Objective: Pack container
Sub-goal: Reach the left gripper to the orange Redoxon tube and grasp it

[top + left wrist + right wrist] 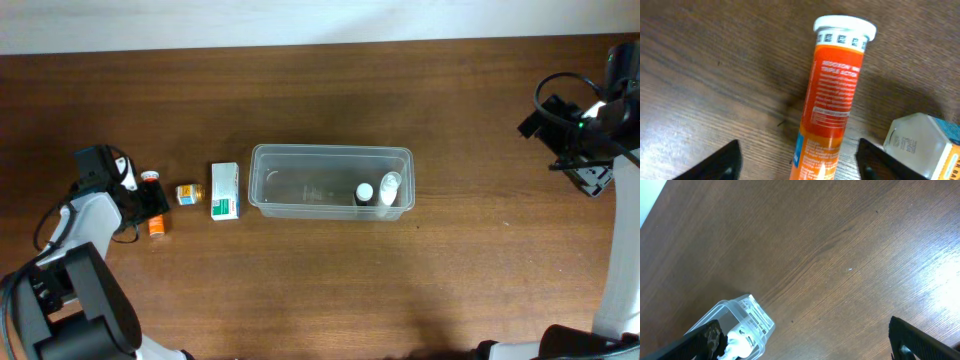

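The clear plastic container (300, 181) stands at the table's middle, with two white bottles (378, 191) at its right end; its corner shows in the right wrist view (752, 316). An orange tube with a white cap (832, 102) lies on the table; in the overhead view (154, 203) it is at the far left. My left gripper (799, 162) is open, its fingers either side of the tube's lower part, not touching. My right gripper (805, 340) is open and empty, held above the table at the far right (590, 150).
A small orange-and-white box (187, 194) and a white-and-green carton (225, 191) lie between the tube and the container. The small box's corner shows in the left wrist view (922, 145), right of the tube.
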Motion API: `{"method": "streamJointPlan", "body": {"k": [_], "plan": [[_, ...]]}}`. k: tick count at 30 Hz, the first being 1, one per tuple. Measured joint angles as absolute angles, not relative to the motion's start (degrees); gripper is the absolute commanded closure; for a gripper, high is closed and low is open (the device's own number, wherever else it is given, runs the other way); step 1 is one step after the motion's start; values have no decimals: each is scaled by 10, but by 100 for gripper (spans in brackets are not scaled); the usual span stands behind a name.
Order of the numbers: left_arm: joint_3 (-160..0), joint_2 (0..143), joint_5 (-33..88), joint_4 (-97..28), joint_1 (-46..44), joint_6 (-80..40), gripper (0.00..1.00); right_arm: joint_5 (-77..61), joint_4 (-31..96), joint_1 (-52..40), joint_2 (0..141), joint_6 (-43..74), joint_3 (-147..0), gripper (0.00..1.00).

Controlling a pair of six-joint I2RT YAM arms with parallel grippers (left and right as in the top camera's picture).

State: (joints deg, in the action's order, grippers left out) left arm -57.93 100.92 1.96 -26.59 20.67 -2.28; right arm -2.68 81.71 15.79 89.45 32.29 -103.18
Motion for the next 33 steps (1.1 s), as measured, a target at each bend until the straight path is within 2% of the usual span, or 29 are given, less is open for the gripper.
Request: {"method": "streamJointPlan", "body": {"k": [5,21,28,33], "plan": [[-579,1010,25,-256,207,-3,32,-27,817,158,894,323,-1032,2],[-580,1046,30,-223,194,29,66,-27,817,158,895,323,-1032,2],[-580,1046,30,-222,194,32,72,-27,817,158,895,323,-1032,2],[-580,1046,30,-217,194,44,91,-27,817,158,895,323,-1032,2]]}}
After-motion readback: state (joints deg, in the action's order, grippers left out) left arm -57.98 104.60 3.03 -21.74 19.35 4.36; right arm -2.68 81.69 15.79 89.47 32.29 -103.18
